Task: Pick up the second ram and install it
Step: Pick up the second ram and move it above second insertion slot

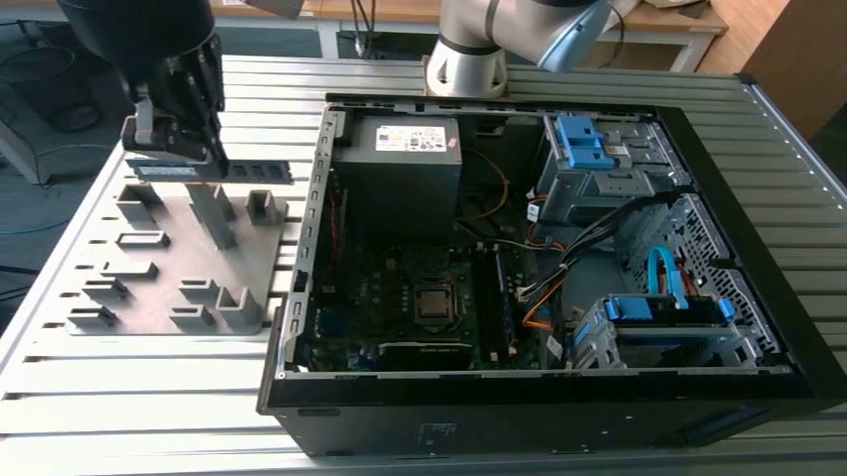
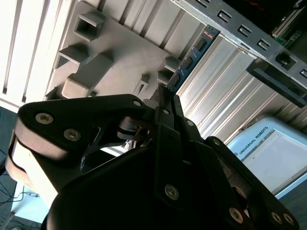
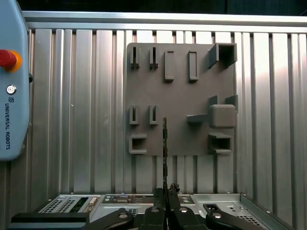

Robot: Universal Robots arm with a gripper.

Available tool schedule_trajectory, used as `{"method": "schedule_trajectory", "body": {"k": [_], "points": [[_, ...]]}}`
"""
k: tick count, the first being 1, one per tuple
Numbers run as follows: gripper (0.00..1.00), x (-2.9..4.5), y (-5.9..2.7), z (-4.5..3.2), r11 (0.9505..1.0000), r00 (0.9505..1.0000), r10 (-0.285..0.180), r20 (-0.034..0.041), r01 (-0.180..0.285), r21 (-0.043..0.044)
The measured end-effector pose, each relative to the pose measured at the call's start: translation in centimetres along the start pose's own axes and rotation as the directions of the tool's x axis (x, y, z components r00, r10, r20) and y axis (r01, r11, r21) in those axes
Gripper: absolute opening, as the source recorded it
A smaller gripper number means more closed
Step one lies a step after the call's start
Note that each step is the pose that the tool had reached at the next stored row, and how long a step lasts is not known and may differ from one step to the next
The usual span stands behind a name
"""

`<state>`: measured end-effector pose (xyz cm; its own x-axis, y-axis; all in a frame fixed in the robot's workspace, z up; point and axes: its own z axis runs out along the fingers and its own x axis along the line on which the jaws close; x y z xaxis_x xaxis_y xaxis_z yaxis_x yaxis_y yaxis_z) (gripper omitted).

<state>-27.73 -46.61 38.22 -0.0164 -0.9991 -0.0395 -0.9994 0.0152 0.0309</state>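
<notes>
Closed on the second ram point(image 1: 245, 171), the end effector point(image 1: 179, 159) hangs in the upper left of the exterior view, over the far edge of the grey fixture plate point(image 1: 173, 288) on the desk point(image 1: 79, 397). The stick looks lifted off the plate, so I judge the picking done and the installing not yet. To the right, the open computer case point(image 1: 298, 327) holds the motherboard point(image 1: 384, 288), a power supply point(image 1: 397, 188) and cables. I cannot tell whether a stick already sits in its memory slots point(image 1: 501, 307).
</notes>
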Motion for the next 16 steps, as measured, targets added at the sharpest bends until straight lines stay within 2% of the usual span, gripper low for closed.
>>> {"method": "schedule_trajectory", "body": {"k": [7,16], "points": [[0.14,-0.03,-1.50,-0.05,1.0000,1.0000,0.000,-0.0001,0.000,-0.0003],[0.14,-0.07,-3.94,-0.13,1.0000,1.0000,0.000,-0.0002,0.000,-0.0015]]}}
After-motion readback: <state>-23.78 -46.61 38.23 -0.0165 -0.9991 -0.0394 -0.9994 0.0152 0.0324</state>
